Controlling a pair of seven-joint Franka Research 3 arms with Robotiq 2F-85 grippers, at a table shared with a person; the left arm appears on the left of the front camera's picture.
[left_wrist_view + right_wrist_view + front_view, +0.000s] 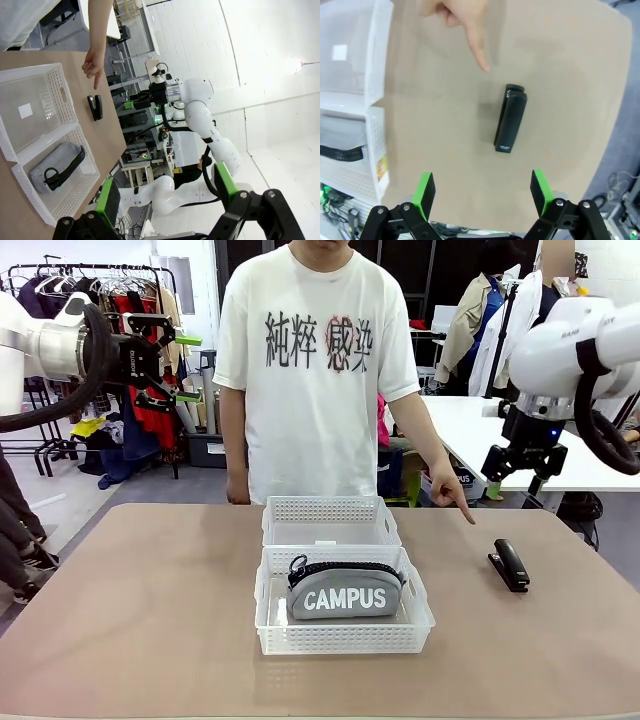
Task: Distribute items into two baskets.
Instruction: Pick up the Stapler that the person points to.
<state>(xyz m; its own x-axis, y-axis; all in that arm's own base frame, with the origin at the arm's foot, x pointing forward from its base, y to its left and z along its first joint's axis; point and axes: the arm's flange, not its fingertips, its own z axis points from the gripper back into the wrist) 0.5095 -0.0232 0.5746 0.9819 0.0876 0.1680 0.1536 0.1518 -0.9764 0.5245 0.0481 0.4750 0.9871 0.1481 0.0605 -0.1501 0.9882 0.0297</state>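
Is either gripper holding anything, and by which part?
Nothing is held: left gripper and right gripper are both open and empty; the stapler lies free on the table.

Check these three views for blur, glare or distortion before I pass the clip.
Front view: sharp, evenly lit, lettering on the grey fabric zippered pouch legible. Left wrist view: rolled sideways, white wall washed out. Right wrist view: person's pointing hand motion-smeared, small black stapler slightly soft.
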